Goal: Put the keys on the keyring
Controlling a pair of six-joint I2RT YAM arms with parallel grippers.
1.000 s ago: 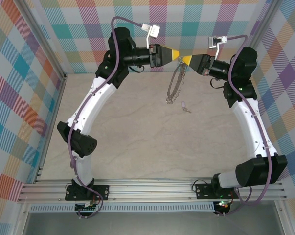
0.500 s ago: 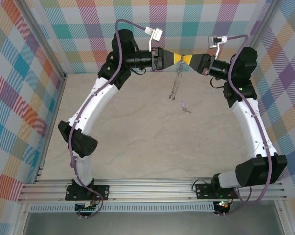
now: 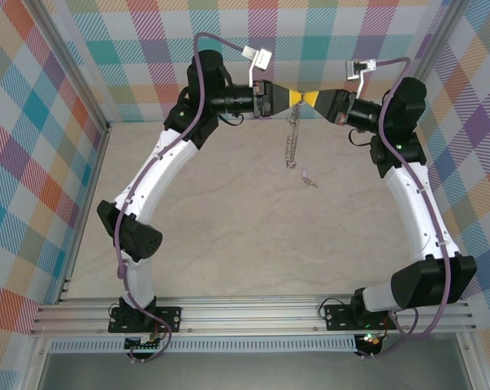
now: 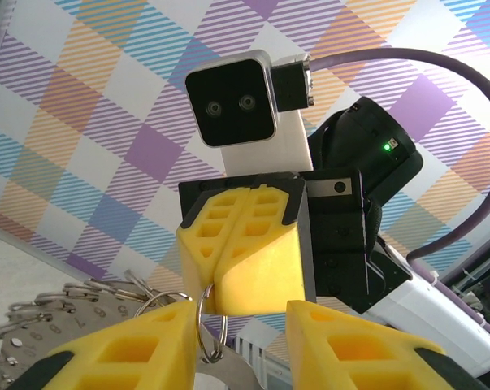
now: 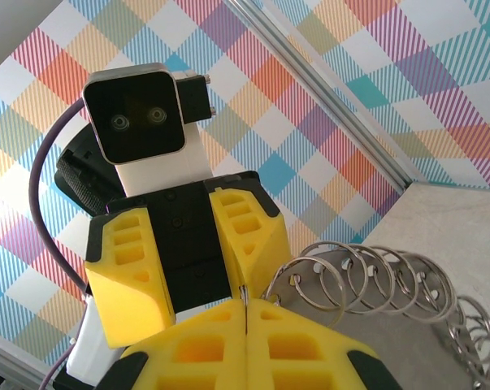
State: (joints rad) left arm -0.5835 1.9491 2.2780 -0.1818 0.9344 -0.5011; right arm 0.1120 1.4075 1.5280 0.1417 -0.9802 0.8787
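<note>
From above, the two arms reach to the far side of the table [image 3: 228, 236] and their yellow tips meet in the air in front of the checked wall. The left gripper [image 3: 293, 97] points right and the right gripper [image 3: 309, 98] points left, tip to tip. The keyring [image 3: 291, 140] hangs from where they meet as a narrow grey chain, and its lower end is close above the table. The key [image 3: 308, 175] lies loose on the table, just past the bottom of the chain and a little to its right, apart from it.

In the left wrist view, the left gripper [image 4: 243, 315] has its two yellow fingers [image 4: 123, 349] standing apart with a clear gap. The right gripper [image 4: 220, 284] faces the camera with its fingers pressed together, and its tip sits just above that gap. A wire ring of the keyring [image 4: 202, 327] hangs at that tip beside the left finger, and more rings bunch at the lower left.

In the right wrist view, the right gripper [image 5: 246, 315] is closed tight, only a thin seam showing, pinching the end of the keyring [image 5: 366, 280], whose rings trail off to the right. The left gripper [image 5: 200, 284] faces it with its jaws parted.
</note>
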